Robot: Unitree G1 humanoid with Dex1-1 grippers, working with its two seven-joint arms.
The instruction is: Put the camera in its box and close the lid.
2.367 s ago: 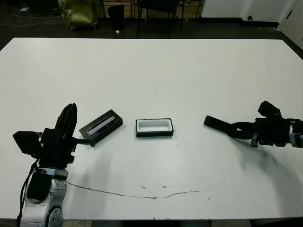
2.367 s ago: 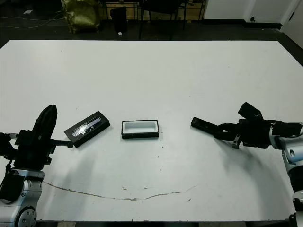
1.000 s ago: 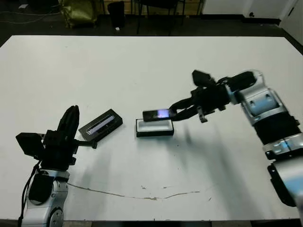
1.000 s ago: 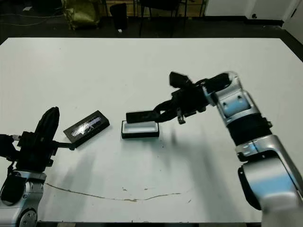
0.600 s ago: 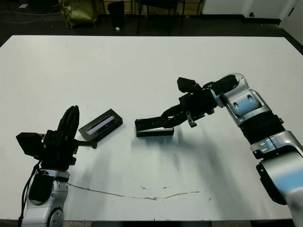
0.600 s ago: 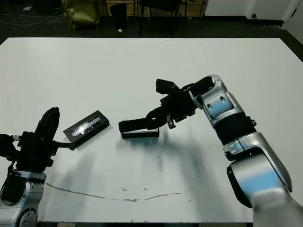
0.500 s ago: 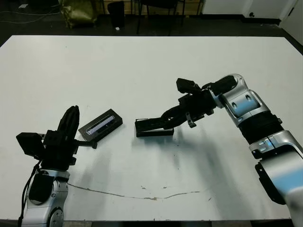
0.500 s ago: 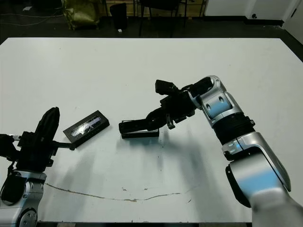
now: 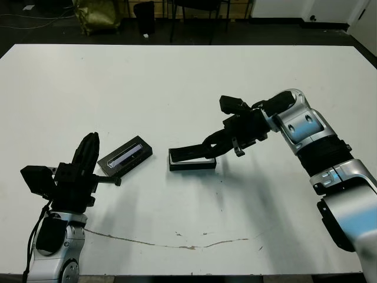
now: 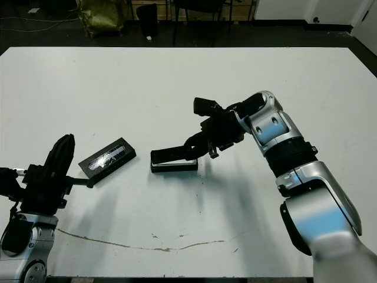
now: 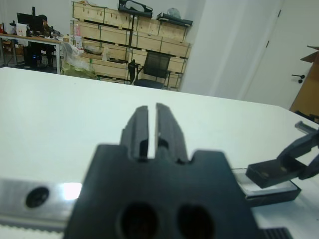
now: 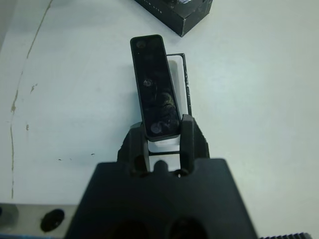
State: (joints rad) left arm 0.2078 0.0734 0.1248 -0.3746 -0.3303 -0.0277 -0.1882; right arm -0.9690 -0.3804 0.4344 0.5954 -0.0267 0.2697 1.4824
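My right gripper (image 9: 213, 144) is shut on one end of the camera (image 9: 191, 151), a slim black bar slanting down over the box (image 9: 192, 165). The box is a shallow black tray near the table's middle; the right wrist view shows its white lining (image 12: 175, 79) beside the camera (image 12: 154, 90). Left of the box lies the lid (image 9: 125, 155), flat and black with a shiny stripe. At the table's front left my left gripper (image 9: 88, 147) hangs shut and empty, just left of the lid.
A thin brown crack line (image 9: 177, 243) runs across the white table (image 9: 188, 82) near its front edge. Beyond the far edge stand a chair (image 10: 203, 12) and an olive bag (image 9: 97, 15) on a dark floor.
My right arm carried the camera from the right side of the table to the box and lowered it over the tray. In the last half second it barely moved. The left arm stayed put.
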